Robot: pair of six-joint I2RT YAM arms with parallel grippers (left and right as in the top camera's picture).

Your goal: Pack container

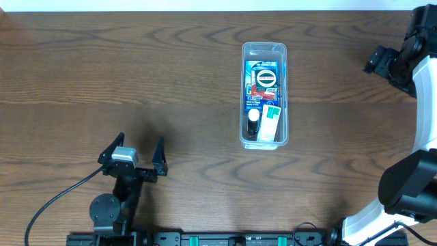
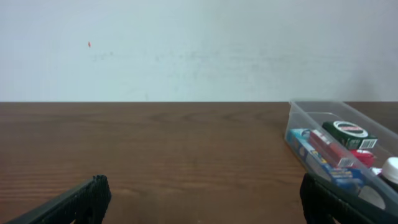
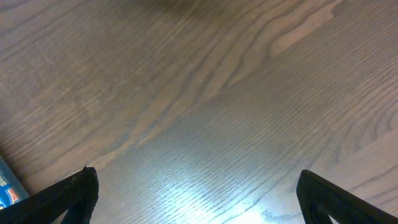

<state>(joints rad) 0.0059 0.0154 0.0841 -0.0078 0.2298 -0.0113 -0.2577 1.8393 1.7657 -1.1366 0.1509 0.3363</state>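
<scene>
**Jaws wide on both arms, nothing held**

Jaws on the left gripper (image 1: 140, 145) stand fully apart over bare wood at the near left of the dark brown wooden table (image 1: 82, 75), gripping nothing. The right gripper (image 3: 196, 186) is spread just as wide and just as empty. It hangs at the far right edge, and its wrist view shows only wood grain between the fingers.

The long, narrow clear plastic container (image 1: 264, 46) lies right of centre, its length running far to near, well apart from both grippers. It already holds a blue blister card (image 1: 263, 78), a small white-and-green box (image 1: 270, 121) and a small bottle (image 1: 254, 121), spread along most of its length. The far end looks bare.

From where I stand, the bin looks light even with this load. Its thin walls would probably flex under a pinch, and the smooth plastic is likely to slip. The contents sit loose, so a tilt could send them sliding.

The best hold seems to be the rim. One finger would go inside and one outside, at the bare far end wall or on a long side where no contents crowd the wall. A firm but modest squeeze, keeping the bin level, looks wise.
</scene>
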